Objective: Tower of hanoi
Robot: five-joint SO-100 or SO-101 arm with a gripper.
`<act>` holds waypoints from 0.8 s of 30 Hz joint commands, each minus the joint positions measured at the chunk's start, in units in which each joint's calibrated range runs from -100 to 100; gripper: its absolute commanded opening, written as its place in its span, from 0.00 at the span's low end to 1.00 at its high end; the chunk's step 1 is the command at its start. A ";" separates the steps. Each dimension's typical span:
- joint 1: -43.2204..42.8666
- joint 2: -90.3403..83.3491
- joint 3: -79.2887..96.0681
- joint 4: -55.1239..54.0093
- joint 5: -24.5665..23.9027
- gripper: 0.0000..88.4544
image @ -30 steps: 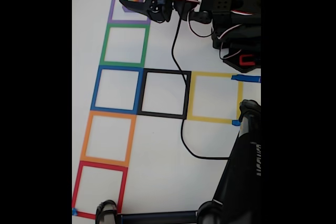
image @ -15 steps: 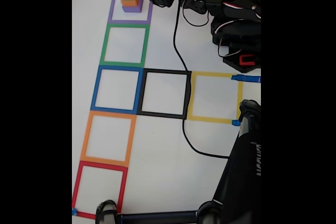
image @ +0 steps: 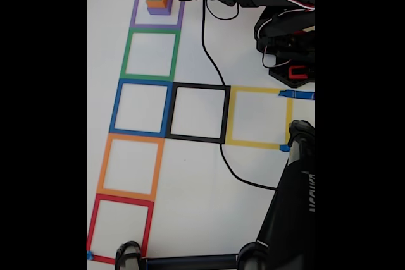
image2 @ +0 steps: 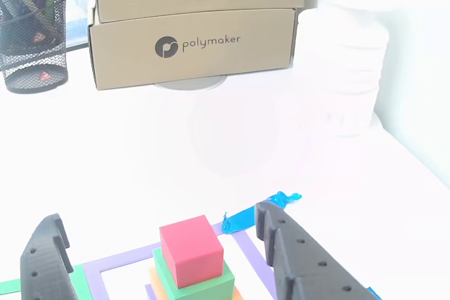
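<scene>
White desk (image: 190,181) with a column of taped squares; the cube tower sits in the purple square (image: 156,16) at the far end. Purple cube (image: 159,11) at the bottom, orange cube (image: 155,2) on it, then green cube (image2: 211,282), with red cube (image2: 190,251) on top. The tool (image2: 165,258) is spread wide, one finger left and one right of the red cube, not touching it. Two polymaker boxes (image2: 193,43) and a mesh pen cup (image2: 31,33) stand well beyond.

Bright, washed-out white table (image2: 211,145) glares; fixed view slightly soft, black bars both sides
</scene>
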State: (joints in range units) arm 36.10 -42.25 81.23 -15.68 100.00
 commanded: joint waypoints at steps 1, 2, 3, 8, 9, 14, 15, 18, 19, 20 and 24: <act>-0.15 2.41 -3.41 -4.89 0.00 0.38; -0.15 3.38 -3.50 -6.02 0.00 0.38; 0.04 4.18 -3.87 -6.51 0.00 0.37; 1.86 10.16 -6.41 -10.88 0.00 0.37; 2.15 11.94 -7.14 -12.18 0.00 0.37; 2.92 21.38 -8.69 -21.81 0.00 0.36; 3.21 23.08 -8.78 -23.59 0.00 0.36; 3.78 26.23 -8.96 -25.94 0.00 0.35; 3.78 26.79 -8.87 -26.26 0.00 0.35; 3.69 27.28 -8.69 -26.51 0.00 0.35; 3.01 31.31 -7.69 -31.04 0.00 0.36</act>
State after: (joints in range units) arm 39.38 -12.71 74.94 -41.80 100.00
